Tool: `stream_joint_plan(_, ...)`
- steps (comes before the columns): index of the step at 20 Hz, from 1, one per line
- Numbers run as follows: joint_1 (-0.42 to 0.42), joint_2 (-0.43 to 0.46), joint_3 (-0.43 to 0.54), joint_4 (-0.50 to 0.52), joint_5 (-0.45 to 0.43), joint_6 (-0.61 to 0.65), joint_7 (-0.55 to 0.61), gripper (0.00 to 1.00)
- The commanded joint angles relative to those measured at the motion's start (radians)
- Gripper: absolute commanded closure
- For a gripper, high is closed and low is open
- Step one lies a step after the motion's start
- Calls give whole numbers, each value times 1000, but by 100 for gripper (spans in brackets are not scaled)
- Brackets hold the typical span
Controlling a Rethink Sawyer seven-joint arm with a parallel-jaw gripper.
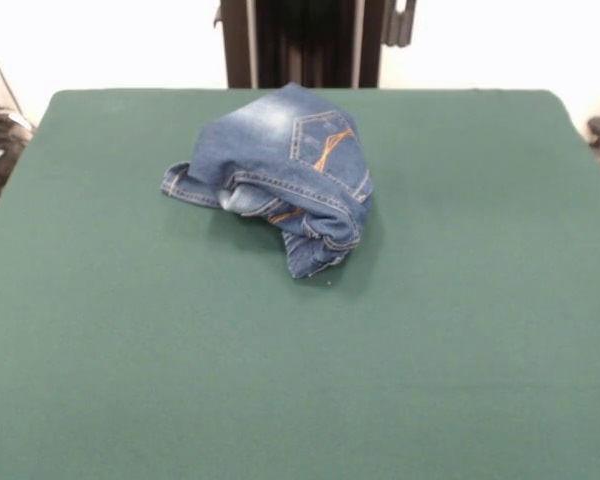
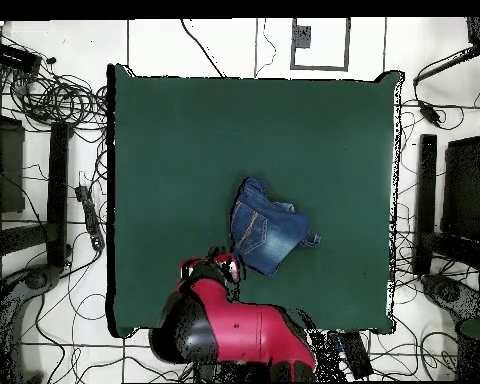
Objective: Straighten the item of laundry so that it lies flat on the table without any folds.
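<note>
A small pair of blue jeans (image 1: 278, 172) lies in a crumpled heap on the green desk (image 1: 300, 360). In the front view the heap sits up toward 12 o'clock on the desk, a little to the 11 o'clock side of the middle. The jeans are not flat. The cloth is folded over itself and bunched up. A back pocket with orange stitching shows on top, on the 2 o'clock side of the heap. A pale, faded patch shows near the top of the heap. One rolled part sticks down toward 5 o'clock, and a hem edge pokes out toward 9 o'clock. Behind the desk, at the top of this view, stands the dark pedestal (image 1: 305, 42).

In the overhead view the jeans (image 2: 267, 226) lie a little toward 5 o'clock from the middle of the desk (image 2: 184, 150). One thin bit of cloth points out toward 3 o'clock. The red and black arm (image 2: 234, 330) comes in from 6 o'clock. Its end hangs over the desk just beside the jeans, at their 7 o'clock side. The claw is clenched. Many cables (image 2: 54, 100) lie on the floor around the desk.
</note>
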Motion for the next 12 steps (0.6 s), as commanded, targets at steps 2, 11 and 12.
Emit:
stream_joint_plan(2, -25, 87, 56, 66, -1, -63, 203, 100)
stream_joint_plan(11, 1, 86, -22, -37, -24, -5, 128, 100)
stream_joint_plan(12, -3, 86, -24, -44, -27, 1, 122, 100)
